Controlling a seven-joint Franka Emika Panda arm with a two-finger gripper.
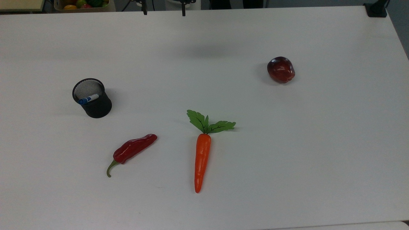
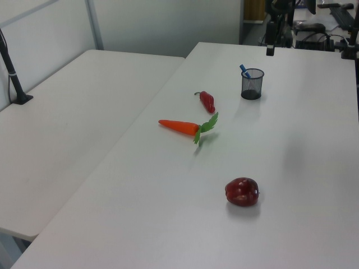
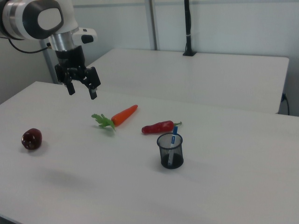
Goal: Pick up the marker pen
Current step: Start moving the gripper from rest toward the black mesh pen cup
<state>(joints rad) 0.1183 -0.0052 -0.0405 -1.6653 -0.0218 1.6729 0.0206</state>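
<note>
The marker pen [image 1: 88, 99] is a slim white marker with a blue cap, standing tilted inside a black mesh cup [image 1: 98, 109] on the top view's left. Its blue cap pokes above the cup rim in the left view [image 2: 244, 70] and the right view [image 3: 174, 134]. My gripper [image 3: 82, 91] hangs open and empty, high above the table, well away from the cup [image 3: 170, 154]. In the top view its two fingertips [image 1: 144, 12] show at the upper edge.
On the white table [image 1: 287, 159] lie an orange carrot [image 1: 202, 159] with green leaves, a red chili pepper [image 1: 134, 148] and a dark red apple [image 1: 281, 69]. A box of fruit [image 1: 83, 4] sits beyond the far edge. A second table [image 2: 73, 112] adjoins.
</note>
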